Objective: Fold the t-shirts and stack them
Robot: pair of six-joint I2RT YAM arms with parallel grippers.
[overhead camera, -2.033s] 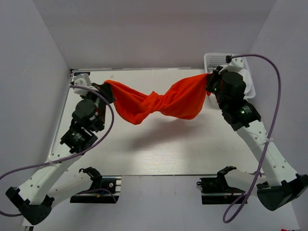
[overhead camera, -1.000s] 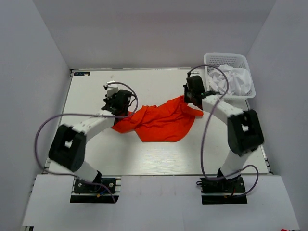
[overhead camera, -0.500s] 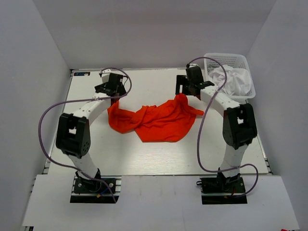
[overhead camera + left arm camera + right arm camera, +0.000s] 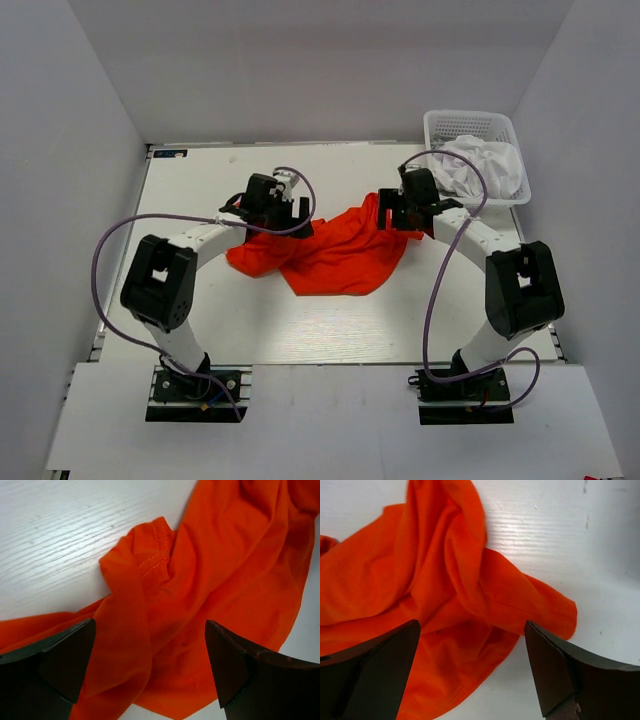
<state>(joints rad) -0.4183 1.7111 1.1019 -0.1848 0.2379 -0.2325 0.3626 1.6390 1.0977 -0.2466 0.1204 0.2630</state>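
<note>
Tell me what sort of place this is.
Most likely a robot test cell in a lab, not a home: a left arm and right arm bolted to a white table, plain white walls boxing it in, and an orange t-shirt lying crumpled on it.

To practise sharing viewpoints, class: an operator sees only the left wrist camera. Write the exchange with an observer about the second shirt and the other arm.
Operator: I see only the orange t-shirt. Where is the other one?
Observer: The white t-shirt lies crumpled in the basket at the far right.
Operator: Is the right gripper holding anything?
Observer: No, it stands open over the orange t-shirt's right side.
</note>
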